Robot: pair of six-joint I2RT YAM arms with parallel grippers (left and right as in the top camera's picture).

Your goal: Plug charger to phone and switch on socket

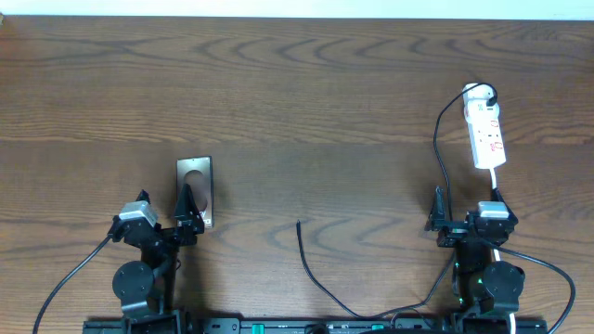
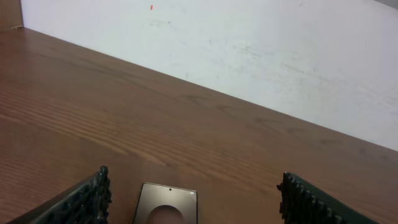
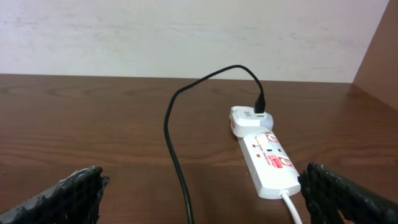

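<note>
The silvery-grey phone (image 1: 194, 176) lies flat at the left of the table, and its far end shows in the left wrist view (image 2: 166, 202). My left gripper (image 1: 189, 219) hangs open over the phone's near end, fingers (image 2: 87, 198) wide apart. The white socket strip (image 1: 485, 130) lies at the far right. The black charger cable (image 1: 436, 148) runs from an adapter (image 3: 249, 119) on it, and its plug tip (image 1: 298, 223) lies free at mid-table. My right gripper (image 1: 438, 221) is open and empty, short of the strip (image 3: 267, 158) with the cable (image 3: 177, 155) between its fingers' line.
The strip's white cord (image 3: 292, 208) trails back toward the right arm's base. The black cable loops along the table's near edge (image 1: 371, 315) between the two arm bases. A pale wall (image 2: 249, 50) bounds the far side of the table.
</note>
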